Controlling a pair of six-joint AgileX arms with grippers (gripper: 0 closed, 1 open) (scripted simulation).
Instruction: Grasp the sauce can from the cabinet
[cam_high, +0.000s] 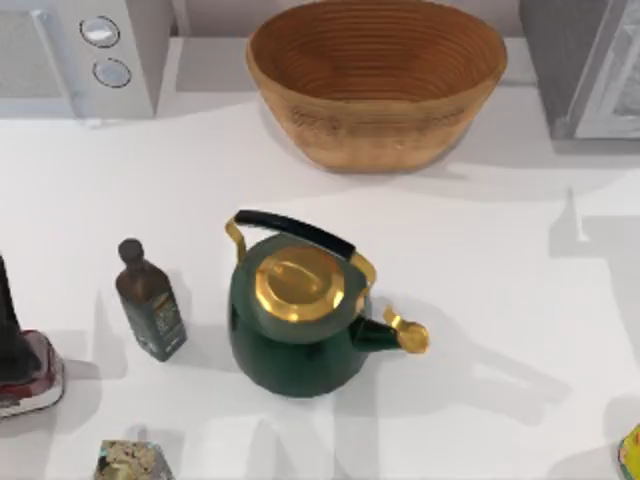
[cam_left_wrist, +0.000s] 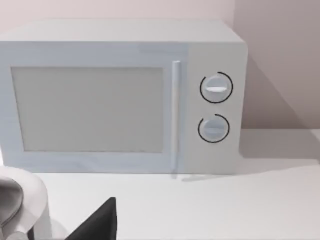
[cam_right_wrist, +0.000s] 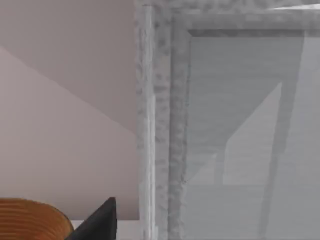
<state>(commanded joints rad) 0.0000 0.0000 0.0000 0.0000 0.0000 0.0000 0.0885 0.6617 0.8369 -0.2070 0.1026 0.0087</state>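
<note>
The table (cam_high: 480, 260) was inspected from above, and a green kettle (cam_high: 295, 310) with a gold lid and a black handle was found upright near its middle, spout turned toward the right side. A dark bottle (cam_high: 150, 300) was recorded just beside the kettle on the left, apart from it. A woven basket (cam_high: 375, 80) was noted at the far edge behind the kettle. A microwave (cam_high: 80, 50) with 2 dials was recorded at the far left corner and a pale cabinet (cam_high: 590, 70) at the far right corner. A maroon-banded item (cam_high: 30, 375) was seen at the left edge, cut off by the frame; whether it was the sauce can could not be determined, and the can's place could not be confirmed. A small patterned box (cam_high: 135, 462) was noted at the near edge and a yellow object (cam_high: 632, 450) at the near right corner, both cropped. In the left wrist view, a dark part of the left gripper (cam_left_wrist: 100, 222) was seen above the tabletop, facing the microwave (cam_left_wrist: 120, 100) door, which was closed. In the right wrist view, the right gripper (cam_right_wrist: 100, 222) was seen facing the front corner post of the cabinet (cam_right_wrist: 160, 125), with the basket (cam_right_wrist: 30, 220) rim near it. Whether either gripper was open or closed could not be determined.
</note>
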